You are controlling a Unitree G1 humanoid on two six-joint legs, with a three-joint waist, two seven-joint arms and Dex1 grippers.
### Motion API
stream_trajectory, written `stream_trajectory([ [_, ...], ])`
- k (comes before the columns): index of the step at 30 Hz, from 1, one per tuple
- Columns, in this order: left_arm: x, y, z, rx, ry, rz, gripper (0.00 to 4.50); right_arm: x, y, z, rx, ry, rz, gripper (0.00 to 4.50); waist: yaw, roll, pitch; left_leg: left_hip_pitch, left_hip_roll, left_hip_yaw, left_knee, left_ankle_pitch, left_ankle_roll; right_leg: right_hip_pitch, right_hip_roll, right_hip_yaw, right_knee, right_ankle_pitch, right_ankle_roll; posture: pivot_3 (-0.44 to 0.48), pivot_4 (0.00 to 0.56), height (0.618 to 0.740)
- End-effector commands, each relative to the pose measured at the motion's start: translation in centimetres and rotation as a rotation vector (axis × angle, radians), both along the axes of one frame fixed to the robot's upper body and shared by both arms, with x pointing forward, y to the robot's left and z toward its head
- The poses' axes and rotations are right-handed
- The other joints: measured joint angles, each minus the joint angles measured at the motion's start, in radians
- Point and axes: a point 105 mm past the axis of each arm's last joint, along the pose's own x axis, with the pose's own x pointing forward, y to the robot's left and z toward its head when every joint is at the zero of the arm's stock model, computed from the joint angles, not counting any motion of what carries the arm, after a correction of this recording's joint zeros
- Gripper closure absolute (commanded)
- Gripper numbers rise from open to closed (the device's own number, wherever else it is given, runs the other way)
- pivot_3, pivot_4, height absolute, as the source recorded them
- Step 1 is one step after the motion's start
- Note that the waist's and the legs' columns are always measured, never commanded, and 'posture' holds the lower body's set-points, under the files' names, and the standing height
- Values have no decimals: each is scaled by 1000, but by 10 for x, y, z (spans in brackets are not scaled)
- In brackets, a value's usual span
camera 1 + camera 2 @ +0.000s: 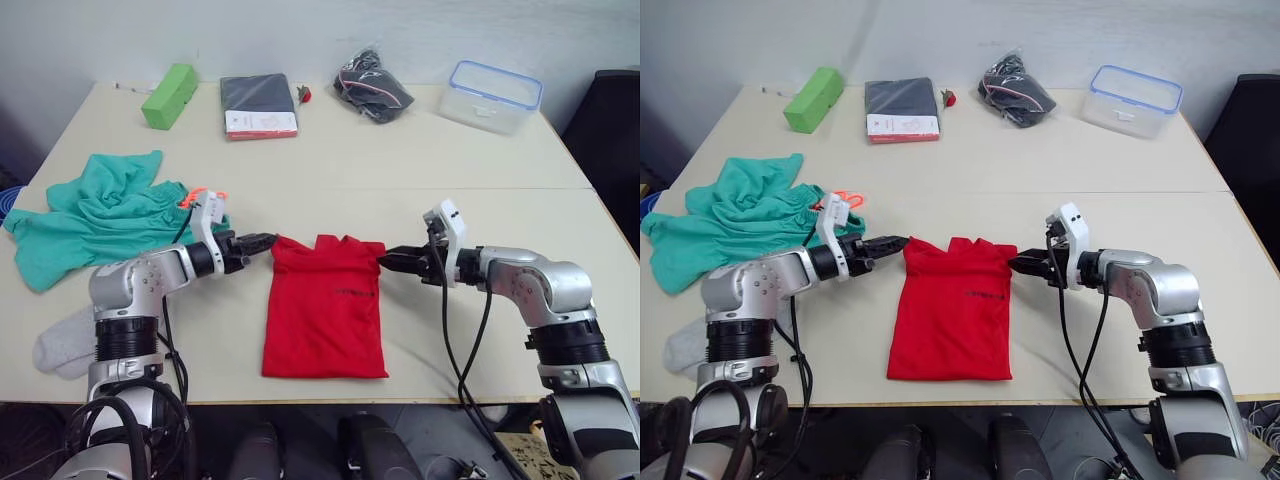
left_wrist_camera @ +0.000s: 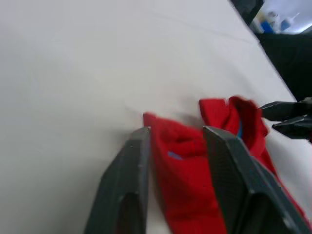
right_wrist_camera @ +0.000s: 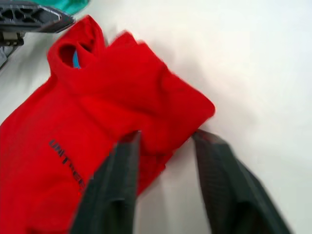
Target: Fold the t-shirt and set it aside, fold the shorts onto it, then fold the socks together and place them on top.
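**Both grippers at the shirt's far corners**

From my head camera, going left to right: a sock [image 1: 62, 343] lies at the table's [image 1: 480, 215] near left edge, pale grey and limp. Behind it the shorts [image 1: 95, 215] sit in a rumpled teal heap, with the orange drawstring [image 1: 193, 198] showing at their right side.

My left gripper [image 1: 262, 242] points right, its tips at the shirt's [image 1: 325, 315] far left corner. In the left wrist view its fingers [image 2: 130, 165] stand parted, with that red corner lying between them; I cannot tell whether they have any hold of the cloth.

The shirt lies in the middle of the near half of the table, folded into a narrow upright strip, its dark chest mark facing up and its far edge bunched where the collar is.

My right gripper [image 1: 388, 259] points left at the shirt's far right corner. In the right wrist view its fingers [image 3: 119, 175] are also spread, straddling the corner without pinching it.

Along the far edge I see a green block [image 1: 169, 95], a dark flat pack [image 1: 259, 105], a black bundle [image 1: 372, 85] in plastic and a clear box [image 1: 493, 96] with a blue rim.
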Motion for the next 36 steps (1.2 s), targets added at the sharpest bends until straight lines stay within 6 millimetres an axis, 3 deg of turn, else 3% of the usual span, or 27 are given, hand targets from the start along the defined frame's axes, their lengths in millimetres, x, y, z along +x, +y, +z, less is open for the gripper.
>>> stream_trajectory([
  [1,-29,-13,36,62,-232,-176,1416,-16,2,38,3,-213,68,1540,0,0,0,0,0,0,0,0,0,0,0,0,0,0,0,0,150,740],
  [3,-52,-28,26,178,-292,-313,1170,-35,13,37,-53,-317,171,1540,0,1,-1,0,0,0,-2,0,-1,0,0,0,-2,0,0,0,150,740],
  [6,-68,-42,3,328,-354,-414,1133,-52,29,24,-111,-378,257,2192,1,1,-1,0,0,0,-5,-1,-2,2,1,0,-7,0,0,0,150,740],
  [9,-78,-52,-27,484,-409,-519,1720,-58,49,5,-170,-428,325,3196,-1,1,-1,0,0,0,-2,-1,-1,3,1,1,-7,0,0,0,150,740],
  [13,-84,-63,-59,571,-396,-576,2956,-51,76,-21,-230,-446,358,4500,-4,1,-1,2,0,1,-2,0,1,3,1,2,-6,1,1,0,150,740],
  [16,-82,-58,-80,670,-382,-583,3879,-45,83,-49,-300,-377,367,4500,-3,1,-1,2,0,1,-2,0,1,3,1,3,-5,1,1,0,150,740],
  [18,-76,-54,-88,689,-352,-540,4489,-34,77,-65,-353,-368,320,4500,-1,1,-1,2,0,1,-2,0,2,3,0,3,-5,1,1,0,150,740],
  [20,-73,-52,-92,685,-326,-513,4489,-20,69,-70,-372,-379,242,4500,-2,1,-2,4,-1,1,-2,-1,3,5,-1,2,-5,1,1,0,150,740],
  [25,-81,-50,-97,690,-315,-525,4489,27,31,-49,-257,-317,-78,4500,-4,1,-2,20,0,1,-5,-4,9,21,-1,2,-9,1,1,0,150,740],
  [30,-81,-49,-98,692,-309,-510,4489,53,-10,-52,-291,-233,-255,4500,-4,1,-2,22,-1,1,-9,-4,8,22,-1,1,-10,1,1,0,150,740],
  [33,-80,-48,-97,694,-315,-501,4489,51,7,-15,-120,-324,-173,4500,-4,1,-2,23,-1,1,-13,-3,7,22,-1,2,-12,1,1,0,150,740],
  [36,-78,-49,-92,676,-323,-490,4489,21,39,19,46,-387,32,4500,-5,3,-1,23,-1,1,-15,-2,7,22,-1,2,-13,1,1,0,150,740],
])
